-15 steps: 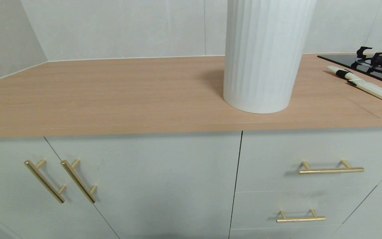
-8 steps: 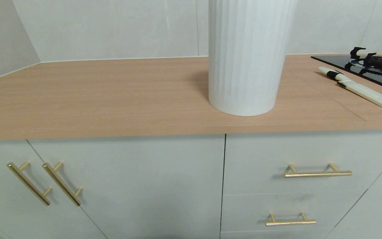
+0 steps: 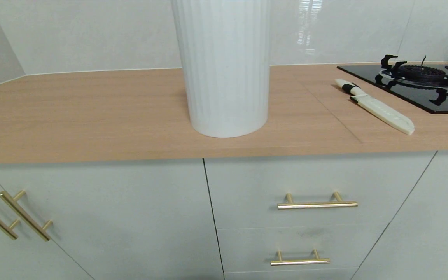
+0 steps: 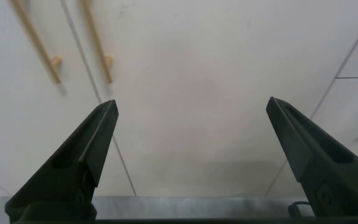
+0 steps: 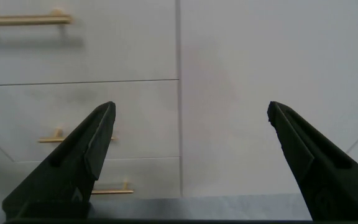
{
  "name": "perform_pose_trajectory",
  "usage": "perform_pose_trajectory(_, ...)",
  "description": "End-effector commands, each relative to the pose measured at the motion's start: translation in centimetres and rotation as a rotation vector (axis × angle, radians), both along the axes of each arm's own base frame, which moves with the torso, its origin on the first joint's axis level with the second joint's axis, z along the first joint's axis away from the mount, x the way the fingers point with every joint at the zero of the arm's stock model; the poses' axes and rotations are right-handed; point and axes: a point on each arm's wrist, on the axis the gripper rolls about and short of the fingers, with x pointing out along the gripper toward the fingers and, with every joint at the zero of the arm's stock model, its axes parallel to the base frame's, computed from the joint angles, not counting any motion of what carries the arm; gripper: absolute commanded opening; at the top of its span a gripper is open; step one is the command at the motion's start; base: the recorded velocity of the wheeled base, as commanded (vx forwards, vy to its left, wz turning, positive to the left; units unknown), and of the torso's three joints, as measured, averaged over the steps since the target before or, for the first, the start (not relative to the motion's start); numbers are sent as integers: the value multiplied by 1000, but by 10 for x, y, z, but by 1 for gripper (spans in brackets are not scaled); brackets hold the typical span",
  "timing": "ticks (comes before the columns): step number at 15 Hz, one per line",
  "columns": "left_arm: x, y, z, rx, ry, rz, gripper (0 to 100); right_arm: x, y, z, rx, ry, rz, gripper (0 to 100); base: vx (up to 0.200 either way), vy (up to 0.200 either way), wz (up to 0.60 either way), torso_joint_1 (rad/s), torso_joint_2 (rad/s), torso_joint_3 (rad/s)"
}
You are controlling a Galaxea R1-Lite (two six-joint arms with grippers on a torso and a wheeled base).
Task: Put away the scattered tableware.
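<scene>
The head camera has swung right; nothing on the counter [image 3: 72, 116] itself moved. The knife [image 3: 373, 107] lies beside the stove [image 3: 418, 77], right of the white vase [image 3: 226, 70]. The left pincer [image 4: 190, 104] and right pincer [image 5: 190, 107] are spread wide before the cabinet fronts [image 3: 111, 214].

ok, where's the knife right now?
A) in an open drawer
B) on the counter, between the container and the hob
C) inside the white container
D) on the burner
B: the knife lies flat on the counter, between the white container and the hob.

ribbed container [image 3: 226, 77] top cropped, hob [image 3: 418, 93] cropped
</scene>
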Motion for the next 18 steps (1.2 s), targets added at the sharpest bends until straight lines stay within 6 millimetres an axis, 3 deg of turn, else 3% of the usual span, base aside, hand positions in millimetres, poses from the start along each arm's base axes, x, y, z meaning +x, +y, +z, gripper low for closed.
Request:
perform_pose_trajectory(1,0,0,0,-1,0,-1,100,0,0,0,0,2,-1,100,0,0,0,0,0,0)
perform_pose_trajectory(10,0,0,0,-1,0,1,100,0,0,0,-2,2,-1,100,0,0,0,2,-18,-14)
perform_pose_trajectory(18,0,0,0,-1,0,1,100,0,0,0,-2,2,-1,100,0,0,0,110,-398,-297)
